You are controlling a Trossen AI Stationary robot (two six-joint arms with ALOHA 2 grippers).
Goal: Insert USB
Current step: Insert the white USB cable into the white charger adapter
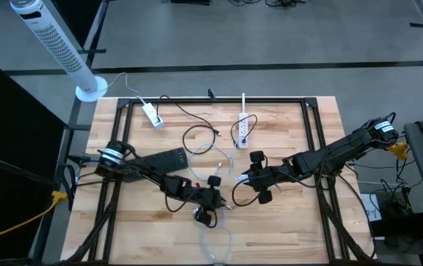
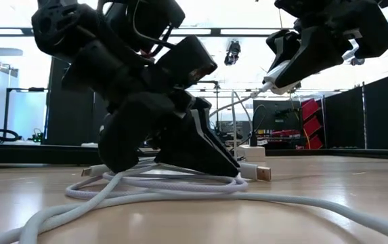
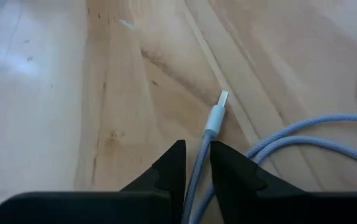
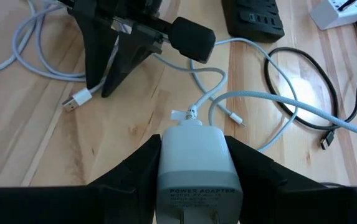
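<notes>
A white braided USB cable (image 3: 303,130) lies in loops on the wooden table. Its USB plug (image 3: 218,106) points away from my left gripper (image 3: 197,146), which is shut on the cable just behind the plug, near the table's middle (image 1: 222,201). To its right, my right gripper (image 4: 194,140) is shut on a white power adapter (image 4: 194,162) and hangs above the table (image 2: 295,61). In the right wrist view the plug (image 4: 75,101) shows beyond the adapter, beside the left gripper's fingers (image 4: 113,74). My left gripper pinches the cable (image 3: 198,163) between its two fingers, right behind the plug's white sleeve. The fingers slant down toward the table and lie along the cable. The plug (image 2: 258,173) sticks out past the fingertips, low at the table top. My right gripper pinches the adapter's two opposite sides (image 4: 166,155) between its two fingers. The adapter's front end (image 4: 194,127) sticks out past the fingertips. The adapter is lifted clear of the table (image 2: 282,74), tilted downward, and a thin white cable (image 4: 206,99) leads from its front.
A black power strip (image 1: 168,157) lies at the left, a white power strip (image 1: 244,129) at the far middle, and a small white charger (image 1: 152,116) at the far left. A black cable (image 1: 200,137) loops between them. A metal frame (image 1: 218,100) borders the table.
</notes>
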